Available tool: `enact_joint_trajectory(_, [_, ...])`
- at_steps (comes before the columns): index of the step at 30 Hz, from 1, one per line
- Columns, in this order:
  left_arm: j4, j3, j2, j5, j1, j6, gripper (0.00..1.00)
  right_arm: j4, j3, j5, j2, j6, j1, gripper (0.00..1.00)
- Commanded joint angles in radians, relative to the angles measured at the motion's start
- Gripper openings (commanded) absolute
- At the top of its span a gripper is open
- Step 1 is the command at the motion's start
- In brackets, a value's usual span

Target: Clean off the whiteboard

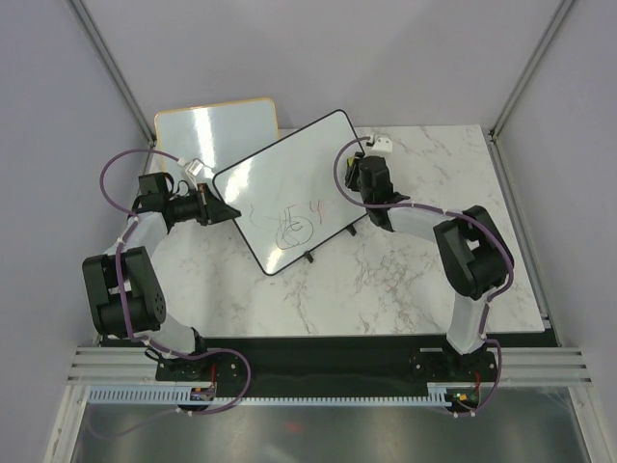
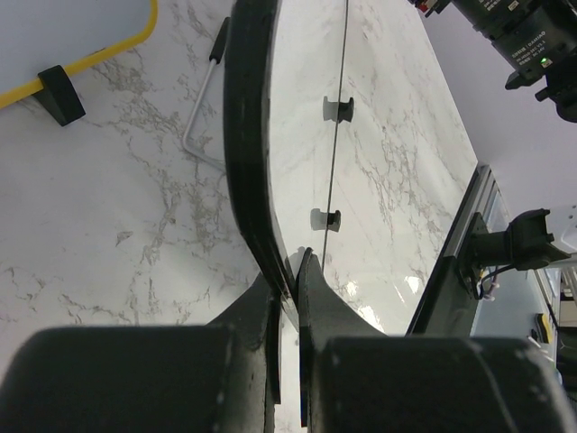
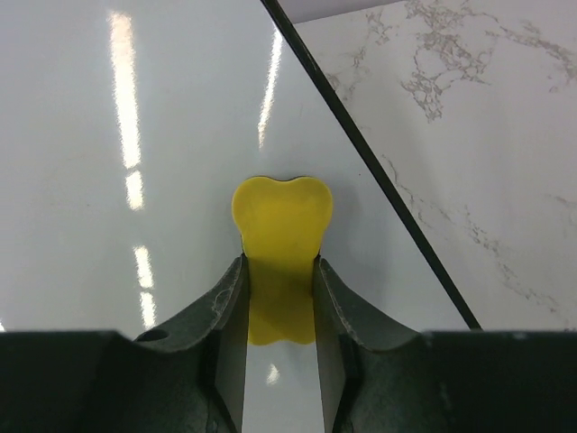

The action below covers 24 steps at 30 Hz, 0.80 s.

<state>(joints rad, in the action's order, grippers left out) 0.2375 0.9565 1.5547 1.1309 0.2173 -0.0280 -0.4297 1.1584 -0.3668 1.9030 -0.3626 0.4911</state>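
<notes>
The whiteboard [image 1: 289, 188], black-framed with rounded corners, lies at an angle in the middle of the table. It bears dark scribbles [image 1: 289, 229] and a red mark [image 1: 315, 207] beside them. My left gripper [image 1: 224, 209] is shut on the board's left edge; in the left wrist view the fingers [image 2: 293, 271] pinch the black frame [image 2: 248, 153]. My right gripper [image 1: 359, 174] is over the board's upper right part. In the right wrist view it [image 3: 279, 271] is shut on a yellow eraser [image 3: 281, 234] that rests on the white surface [image 3: 135, 135], near the frame [image 3: 379, 171].
A smaller orange-framed whiteboard [image 1: 217, 125] lies behind the left arm and also shows in the left wrist view [image 2: 72, 27]. A small white camera [image 1: 383, 143] sits on the right gripper. The board's black feet [image 1: 308, 256] stick out on the marble table [image 1: 405, 280].
</notes>
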Motion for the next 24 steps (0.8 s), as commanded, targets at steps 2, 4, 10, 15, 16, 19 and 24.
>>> enact_joint_trajectory(2, [-0.095, 0.033, -0.033, -0.085, -0.019, -0.23, 0.02, 0.134, -0.057, 0.147, 0.05, -0.151, -0.066, 0.0])
enact_joint_trajectory(4, [-0.095, 0.033, -0.031, -0.085, -0.019, -0.23, 0.02, 0.114, -0.081, 0.167, 0.048, -0.167, -0.078, 0.0])
enact_joint_trajectory(10, [-0.095, 0.033, -0.028, -0.083, -0.019, -0.231, 0.02, 0.097, -0.108, 0.187, 0.041, -0.174, -0.079, 0.0])
enact_joint_trajectory(15, [-0.095, 0.03, -0.033, -0.085, -0.019, -0.234, 0.02, 0.083, -0.103, 0.218, 0.015, -0.185, -0.074, 0.0])
enact_joint_trajectory(16, [-0.095, 0.03, -0.033, -0.085, -0.019, -0.234, 0.02, 0.092, -0.097, 0.194, 0.011, -0.164, -0.069, 0.0])
enact_joint_trajectory(19, [-0.095, 0.031, -0.031, -0.083, -0.019, -0.233, 0.02, 0.193, -0.027, 0.076, 0.007, -0.06, 0.022, 0.0])
enact_joint_trajectory(24, [-0.095, 0.034, -0.028, -0.082, -0.019, -0.233, 0.02, 0.252, 0.112, 0.039, 0.071, 0.108, 0.223, 0.0])
